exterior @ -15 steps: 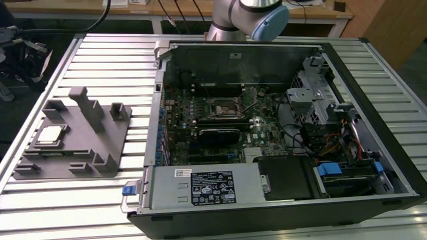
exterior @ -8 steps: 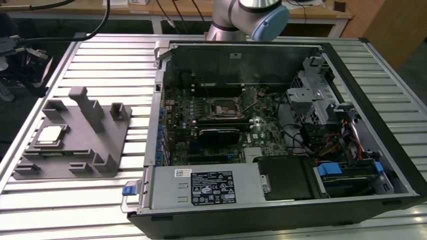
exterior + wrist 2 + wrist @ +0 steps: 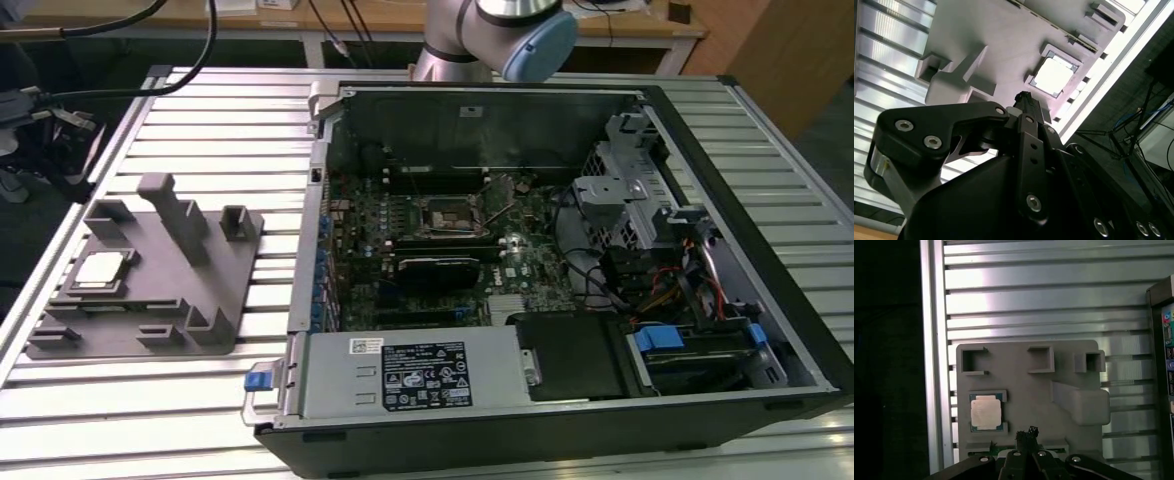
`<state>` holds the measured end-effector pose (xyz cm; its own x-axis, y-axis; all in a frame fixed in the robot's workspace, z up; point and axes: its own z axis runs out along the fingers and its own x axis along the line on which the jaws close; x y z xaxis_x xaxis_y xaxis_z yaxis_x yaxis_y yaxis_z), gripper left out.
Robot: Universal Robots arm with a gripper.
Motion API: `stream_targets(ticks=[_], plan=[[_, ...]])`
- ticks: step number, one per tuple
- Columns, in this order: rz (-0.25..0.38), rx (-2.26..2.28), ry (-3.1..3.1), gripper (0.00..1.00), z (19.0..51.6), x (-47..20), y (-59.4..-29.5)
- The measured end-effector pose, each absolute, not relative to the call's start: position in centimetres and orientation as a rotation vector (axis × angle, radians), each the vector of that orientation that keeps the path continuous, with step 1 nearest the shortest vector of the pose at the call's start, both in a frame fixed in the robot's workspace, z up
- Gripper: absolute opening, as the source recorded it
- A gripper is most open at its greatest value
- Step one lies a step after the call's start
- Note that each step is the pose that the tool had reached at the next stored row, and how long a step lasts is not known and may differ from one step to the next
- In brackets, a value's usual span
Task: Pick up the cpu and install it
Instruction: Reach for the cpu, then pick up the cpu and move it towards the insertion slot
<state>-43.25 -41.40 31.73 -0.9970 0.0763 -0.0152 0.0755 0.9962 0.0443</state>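
A small flat square cpu with a shiny silver top and a thin darker edge (image 3: 100, 270) lies flat in a square recess of a grey plastic fixture plate with raised blocks and posts (image 3: 150, 312). The plate rests on a ribbed aluminium worktop (image 3: 187, 405), close to the worktop's edge on the exterior view's left.

In both wrist views the cpu (image 3: 986, 412) (image 3: 1053, 77) sits in its pocket with nothing touching it. The black linkage gripper (image 3: 1027, 432) (image 3: 1026, 100) hangs over the fixture plate (image 3: 1024, 390), just beside the cpu and apart from it. Its pincer is drawn narrow, the tips together and holding nothing.

An open black computer case (image 3: 727, 150) lies on its side across the middle of the worktop, just beside the fixture. Inside it, a square black socket with a metal frame (image 3: 447, 213) sits on the green motherboard. The grey robot arm with a blue joint cap (image 3: 497, 38) rises at the worktop's far edge, behind the case.
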Motion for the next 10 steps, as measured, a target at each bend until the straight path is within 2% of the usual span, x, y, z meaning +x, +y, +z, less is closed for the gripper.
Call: stream_targets(ticks=[10], plan=[[0.068, 0.119, 3.122, 0.11, 31.39, -43.47, -41.40]])
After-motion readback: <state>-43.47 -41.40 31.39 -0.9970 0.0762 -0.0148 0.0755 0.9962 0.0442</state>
